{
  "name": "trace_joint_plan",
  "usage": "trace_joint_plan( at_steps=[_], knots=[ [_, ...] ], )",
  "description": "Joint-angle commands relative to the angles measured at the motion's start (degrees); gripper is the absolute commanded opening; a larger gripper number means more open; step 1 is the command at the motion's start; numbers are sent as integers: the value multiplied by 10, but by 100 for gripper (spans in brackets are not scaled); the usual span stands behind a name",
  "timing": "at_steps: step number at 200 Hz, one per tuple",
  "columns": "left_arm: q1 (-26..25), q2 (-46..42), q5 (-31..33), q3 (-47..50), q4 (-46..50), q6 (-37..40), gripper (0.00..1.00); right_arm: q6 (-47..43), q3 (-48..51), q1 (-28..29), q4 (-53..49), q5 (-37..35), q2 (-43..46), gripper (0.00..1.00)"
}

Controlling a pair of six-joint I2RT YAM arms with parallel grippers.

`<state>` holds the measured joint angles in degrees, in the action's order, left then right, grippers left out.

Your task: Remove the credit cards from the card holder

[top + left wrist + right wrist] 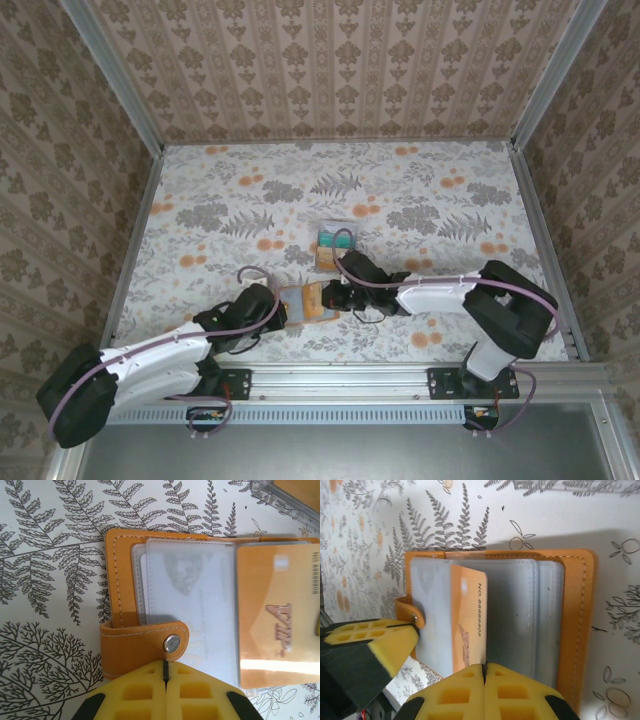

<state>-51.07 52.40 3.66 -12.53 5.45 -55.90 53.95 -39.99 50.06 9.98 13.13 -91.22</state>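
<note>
Mid-extraction: right pincer [484, 669] pinching orange card [467, 615], left pincer [165, 672] clamped on card holder [120, 580] tab. Next: straight pull from sleeve.

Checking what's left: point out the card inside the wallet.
The orange numbered card, tucked among the wallet's clear sleeves at the right gripper.
</note>
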Motion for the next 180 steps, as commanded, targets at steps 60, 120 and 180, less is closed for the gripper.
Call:
trace_joint_plan(
  at_steps=[60, 120, 180],
  knots=[
    [-2, -27, 6, -6, 68, 10, 0, -146, -29, -3, -196, -39, 163, 0],
    [-2, -88, -5, -25, 75, 42, 4, -396, -142, -3, -349, -119, 215, 0],
    [-2, -182, 3, -29, 116, 51, 75, -653, -239, -3, -404, -196, 140, 0]
  ],
)
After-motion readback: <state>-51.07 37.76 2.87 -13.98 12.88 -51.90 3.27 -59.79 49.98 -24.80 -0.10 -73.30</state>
